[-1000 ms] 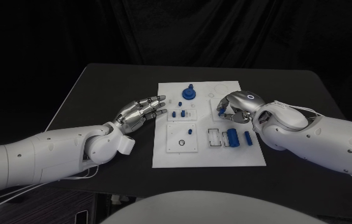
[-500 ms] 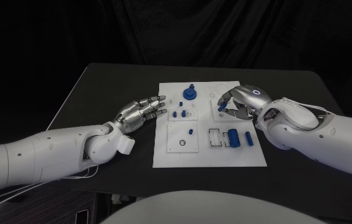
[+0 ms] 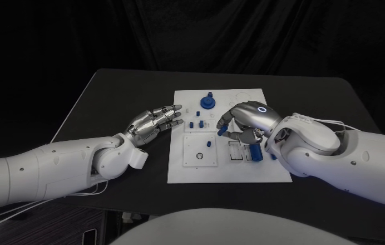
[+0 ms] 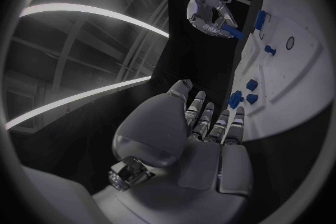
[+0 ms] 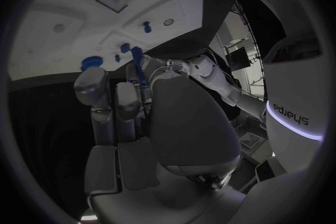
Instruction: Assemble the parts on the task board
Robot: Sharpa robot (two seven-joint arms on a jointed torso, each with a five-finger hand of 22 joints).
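The right hand (image 3: pixel 243 123) hangs over the middle of the task board (image 3: pixel 227 174), fingers curled in and pinching a slim blue peg (image 3: pixel 222 129) at their tips; the left wrist view shows the same hand (image 4: pixel 210 14) with the blue peg (image 4: pixel 233 31) sticking out from between the fingers, lifted off the board. In its own wrist view the peg (image 5: pixel 138 58) rises past the fingers (image 5: pixel 94 95) toward the white board (image 5: pixel 84 17). Under and just beside this hand, near the board's right edge, lie a larger blue cylinder (image 3: pixel 254 151) and a thinner blue piece (image 3: pixel 271 150), next to a black-outlined rectangular recess (image 3: pixel 234 150). Toward the board's far edge stands a round blue part with a knob (image 3: pixel 208 101). Left of the right hand, a small oblong plate carries two short blue pieces (image 3: pixel 196 125), and nearer the front edge a square plate holds a black ring (image 3: pixel 197 156) and a little blue stub (image 3: pixel 208 143). The left hand (image 3: pixel 152 122) is off the board's left edge, over the black tabletop (image 3: pixel 112 94), fingers straight, slightly apart and pointing toward the board, holding nothing; in its own view the fingers (image 4: pixel 210 123) reach toward the board's edge (image 4: pixel 294 95), close to two small blue pieces (image 4: pixel 241 98).
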